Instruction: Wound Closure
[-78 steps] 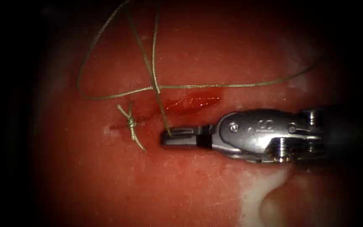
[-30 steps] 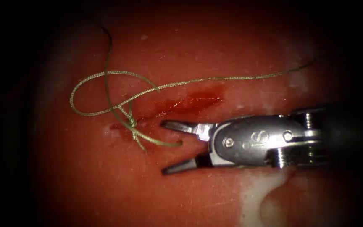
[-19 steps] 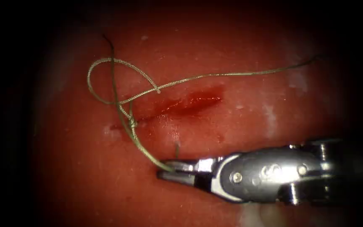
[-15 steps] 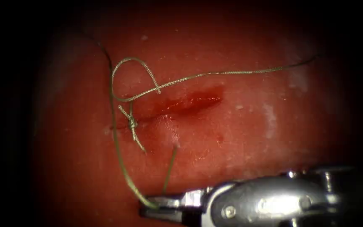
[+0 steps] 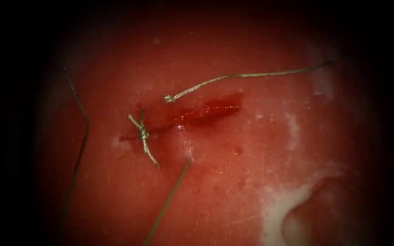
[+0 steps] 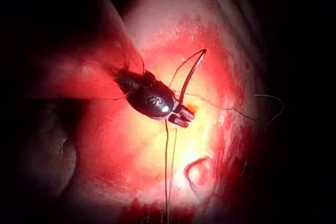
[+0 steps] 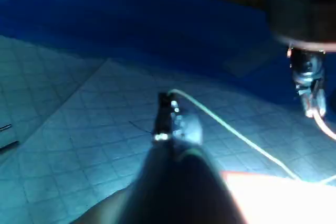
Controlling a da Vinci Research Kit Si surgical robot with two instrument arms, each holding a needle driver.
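In the endoscope view the cut runs across the tissue, with a tied knot at its left end. A loose thread end lies above the cut and trails right. One straight strand leaves the tissue below the cut and runs down out of the picture. The left wrist view has the left tool shut on the curved needle near one end, clear of the tissue. The right tool is off the tissue, shut on the thread at its tip.
A dark strand hangs along the tissue's left side. A pale fatty patch lies at the lower right. In the right wrist view a blue cloth lies under the right tool, and the other tool hangs beside it.
The right tool opened, shut on the thread below the knot and pulled it down out of the endoscope view. The loop above the cut was drawn out and is gone.
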